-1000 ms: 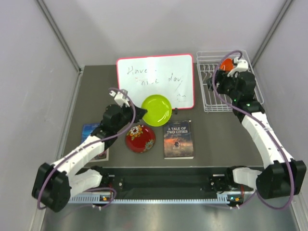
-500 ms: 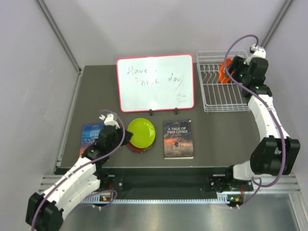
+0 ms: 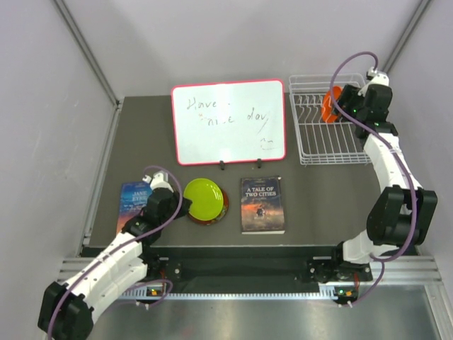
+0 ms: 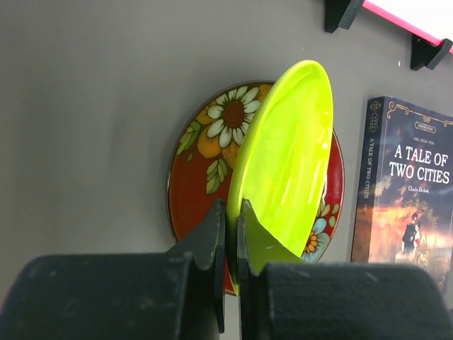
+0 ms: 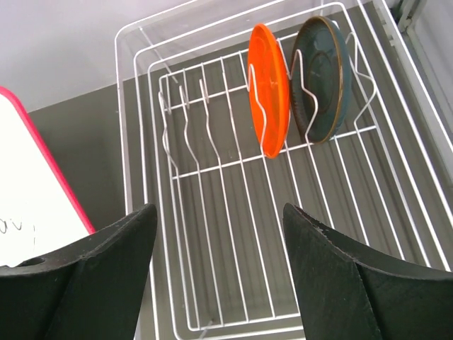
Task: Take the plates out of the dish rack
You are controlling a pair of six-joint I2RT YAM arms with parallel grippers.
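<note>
Down at the near left of the table [image 3: 318, 198], the left gripper [image 4: 231, 212] is clamped on the rim of the lime green plate [image 4: 283, 177], its two fingers pressed close with the plate's edge between them. The plate stretches away ahead of the fingertips, tilted, right over the dark red flowered plate [image 4: 195, 184] lying flat beneath it; whether the two touch I cannot tell. A second ago this gripper held the green plate up by the lower edge of the whiteboard [image 3: 226, 120], and the red plate lay uncovered; now, from above, only a sliver of red shows past the green. A book [image 3: 262, 205] lies to the right of the gripper, beyond the plates, and another book [image 3: 133, 198] sits just to its left. Over at the far right, the right gripper [image 5: 219, 219] hangs with its jaws spread wide and nothing between them. A second ago it was down over the orange plate [image 5: 269, 88]; it has since moved to the right. Ahead of and below its fingers the dish rack [image 5: 141, 142] holds that orange plate upright in the slot wires, with the teal plate [image 5: 318, 78] standing just to its right.
</note>
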